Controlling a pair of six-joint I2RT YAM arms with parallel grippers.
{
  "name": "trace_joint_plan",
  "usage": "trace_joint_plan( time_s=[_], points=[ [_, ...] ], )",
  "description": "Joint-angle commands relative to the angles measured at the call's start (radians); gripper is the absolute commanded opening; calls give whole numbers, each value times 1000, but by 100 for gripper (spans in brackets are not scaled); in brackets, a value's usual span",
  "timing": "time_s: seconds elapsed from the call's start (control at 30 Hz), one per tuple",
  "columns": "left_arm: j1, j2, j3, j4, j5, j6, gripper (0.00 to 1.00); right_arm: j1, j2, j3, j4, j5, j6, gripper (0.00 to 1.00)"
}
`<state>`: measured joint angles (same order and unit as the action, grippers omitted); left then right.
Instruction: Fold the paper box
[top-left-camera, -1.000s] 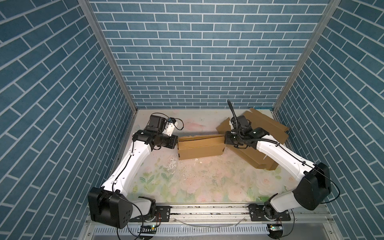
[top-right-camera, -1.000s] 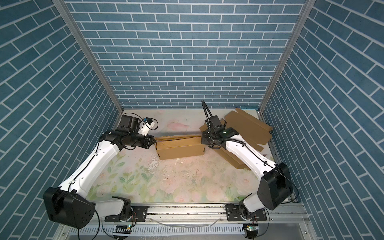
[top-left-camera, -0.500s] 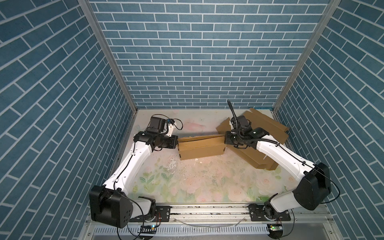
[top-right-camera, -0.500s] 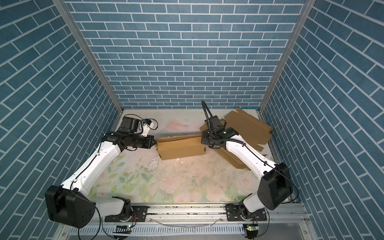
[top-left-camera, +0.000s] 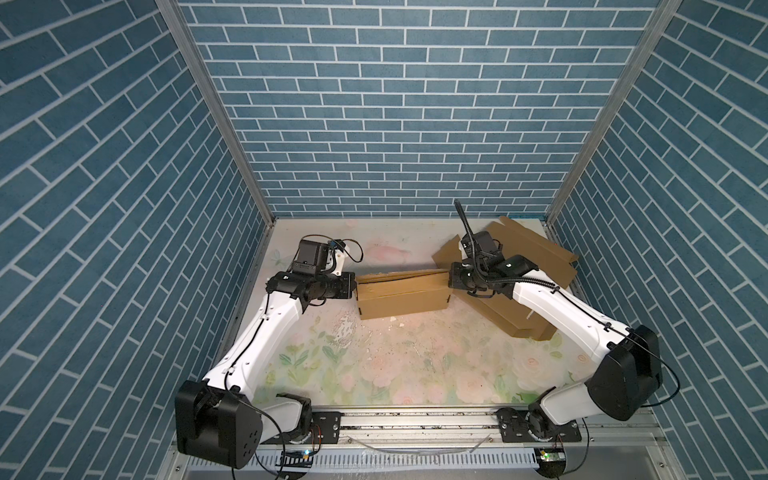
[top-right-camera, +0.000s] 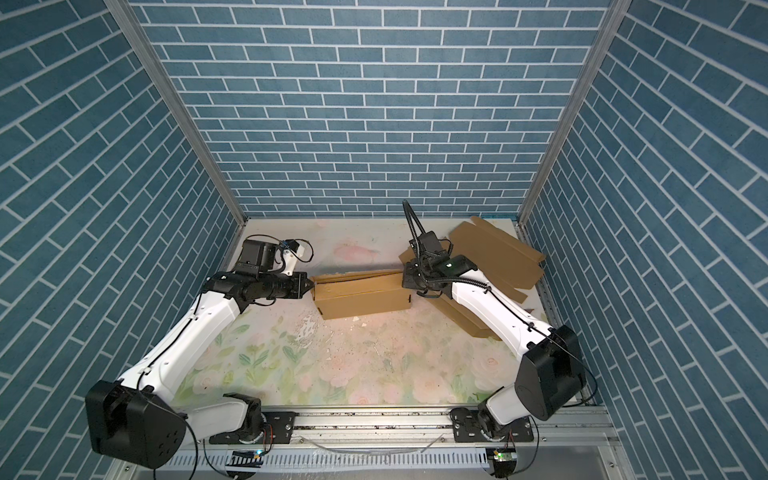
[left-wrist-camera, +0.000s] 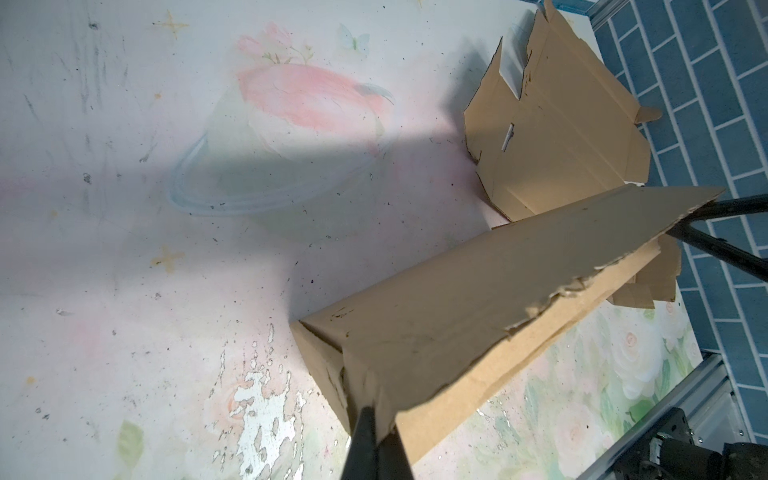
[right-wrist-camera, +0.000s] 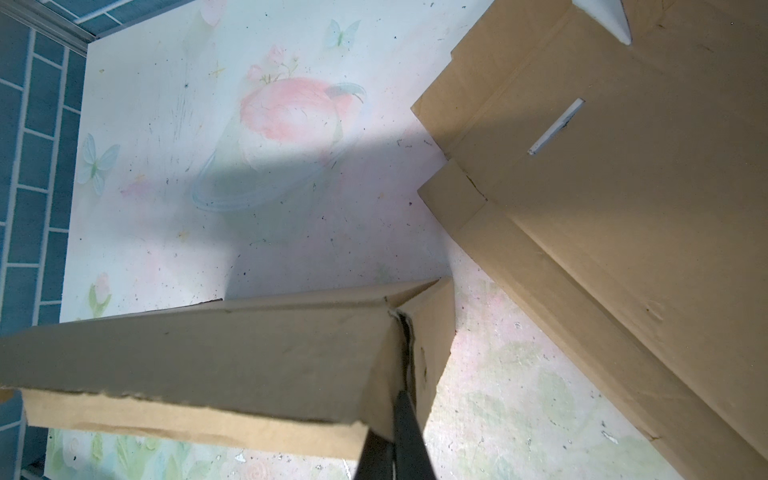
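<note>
Box (top-left-camera: 401, 296) nearly folded, top flap (top-left-camera: 405, 279) left untucked; ends are pressed by clenched left end effector (top-left-camera: 354, 286) and right end effector (top-left-camera: 450, 281).

We see the paper box (top-left-camera: 402, 294) as a long brown cardboard shell, part-folded, lying crosswise on the tabletop (top-left-camera: 395, 365) toward the back; its ragged-edged top flap laps over the front wall.

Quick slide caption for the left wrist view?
Left gripper pinches an end corner of the half-folded paper box; flat cardboard sheets lie beyond.
</note>
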<state>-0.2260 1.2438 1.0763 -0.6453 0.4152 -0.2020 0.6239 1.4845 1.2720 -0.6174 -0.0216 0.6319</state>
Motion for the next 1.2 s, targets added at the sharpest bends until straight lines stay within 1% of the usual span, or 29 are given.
trace_joint_plan(
  time_s=[0.0, 0.1, 0.17, 0.43, 0.63, 0.9, 1.0, 1.17],
  points=[
    [21, 7, 46, -46, 60, -8, 1, 14, 34, -25, -88, -11, 42, 0],
    [27, 24, 50, -26, 136, -38, 1, 14, 37, -29, -84, -11, 42, 0],
    [27, 33, 42, -10, 153, -55, 1, 15, 37, -31, -82, -12, 43, 0],
    [29, 34, -22, 8, 84, -19, 1, 14, 36, -26, -84, -12, 43, 0],
    [35, 26, -95, 56, 52, -22, 1, 14, 36, -26, -85, -13, 43, 0],
    [39, 14, -137, 113, 51, -60, 1, 16, 42, -28, -84, -17, 43, 0],
    [39, 6, -150, 117, 43, -56, 1, 16, 38, -28, -84, -13, 42, 0],
    [39, -16, -210, 142, 38, -61, 1, 15, 37, -23, -82, -26, 44, 0]
  ],
)
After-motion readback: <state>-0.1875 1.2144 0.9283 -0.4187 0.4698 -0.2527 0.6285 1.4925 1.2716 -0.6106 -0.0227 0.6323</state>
